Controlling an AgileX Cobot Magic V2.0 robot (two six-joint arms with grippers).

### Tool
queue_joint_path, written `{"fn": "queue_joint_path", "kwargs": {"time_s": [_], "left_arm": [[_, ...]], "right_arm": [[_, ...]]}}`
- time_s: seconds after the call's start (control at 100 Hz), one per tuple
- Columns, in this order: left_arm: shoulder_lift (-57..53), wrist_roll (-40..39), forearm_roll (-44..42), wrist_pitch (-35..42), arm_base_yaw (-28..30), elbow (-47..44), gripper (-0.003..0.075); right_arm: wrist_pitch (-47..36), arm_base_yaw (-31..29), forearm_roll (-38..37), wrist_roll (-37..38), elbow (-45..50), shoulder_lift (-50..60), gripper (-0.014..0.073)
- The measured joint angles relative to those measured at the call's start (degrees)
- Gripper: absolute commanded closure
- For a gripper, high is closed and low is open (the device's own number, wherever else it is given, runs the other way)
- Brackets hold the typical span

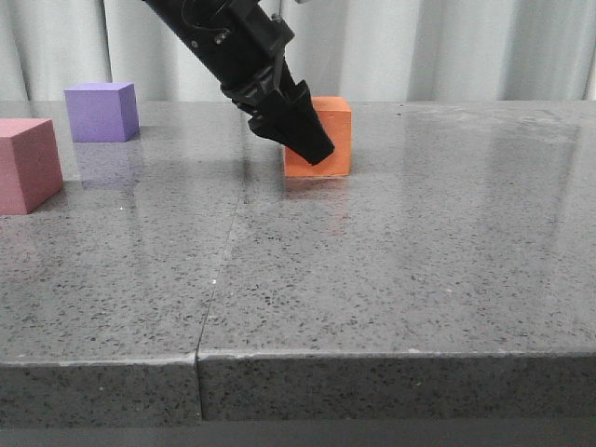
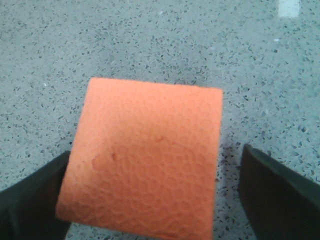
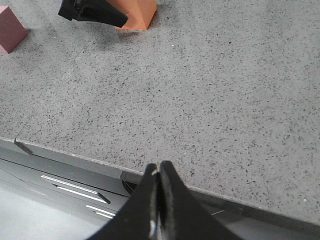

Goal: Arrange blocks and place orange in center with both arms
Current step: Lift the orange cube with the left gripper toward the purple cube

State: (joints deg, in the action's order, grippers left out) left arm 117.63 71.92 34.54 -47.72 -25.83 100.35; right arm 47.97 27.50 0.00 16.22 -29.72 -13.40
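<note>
A: At the near edge of the table (image 3: 210, 100) we keep our right gripper (image 3: 159, 200); its fingers are pressed together on nothing, and it hangs over the rim, well apart from every block.

B: And further in, what step do we have in hand?

A: We judge it is the picking up of the orange cube (image 1: 321, 135); our left gripper (image 1: 303, 140) is down at it, and the cube rests on the table.

B: Do we hold it?

A: In the left wrist view the cube (image 2: 145, 160) lies between two parted fingers (image 2: 30, 200); one seems to touch its side, the other stands clear with a gap; so the jaws are open and we do not grip it.

B: What does the next move call for?

A: Probably closing on the orange cube and lifting it; the pink cube (image 1: 26, 163) and, farther back, the purple cube (image 1: 102, 112) stand together at the left, away from the orange one; we must bring it between them.
</note>
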Motion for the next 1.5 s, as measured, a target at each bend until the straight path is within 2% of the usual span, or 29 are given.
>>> {"fn": "queue_joint_path", "kwargs": {"time_s": [0.14,0.35,0.64,0.76,0.97,1.14,1.31,1.499], "left_arm": [[0.0,0.0,0.0,0.0,0.0,0.0,0.0351],[0.0,0.0,0.0,0.1,0.0,0.0,0.0447],[0.0,0.0,0.0,0.9,0.0,0.0,0.0459],[-1.2,-3.0,-0.1,3.0,0.0,0.0,0.0459],[-5.3,-13.0,-0.2,8.8,0.0,0.0,0.0459],[-8.1,-24.7,-2.9,13.1,0.0,0.0,0.0459],[-10.1,-41.7,-11.6,14.7,0.0,0.0,0.0459],[-10.7,-61.8,-27.3,12.7,0.0,0.0,0.0459]], "right_arm": [[0.0,0.0,0.0,0.0,0.0,0.0,0.0661],[0.0,0.0,0.0,0.0,0.0,0.0,0.0661],[0.0,0.0,0.0,0.0,0.0,0.0,0.0661],[0.0,0.0,0.0,0.0,0.0,0.0,0.0661],[0.0,0.0,0.0,0.0,0.0,0.0,0.0661],[0.0,0.0,0.0,0.0,0.0,0.0,0.0661],[0.0,0.0,0.0,0.0,0.0,0.0,0.0661],[0.0,0.0,0.0,0.0,0.0,0.0,0.0661]]}}
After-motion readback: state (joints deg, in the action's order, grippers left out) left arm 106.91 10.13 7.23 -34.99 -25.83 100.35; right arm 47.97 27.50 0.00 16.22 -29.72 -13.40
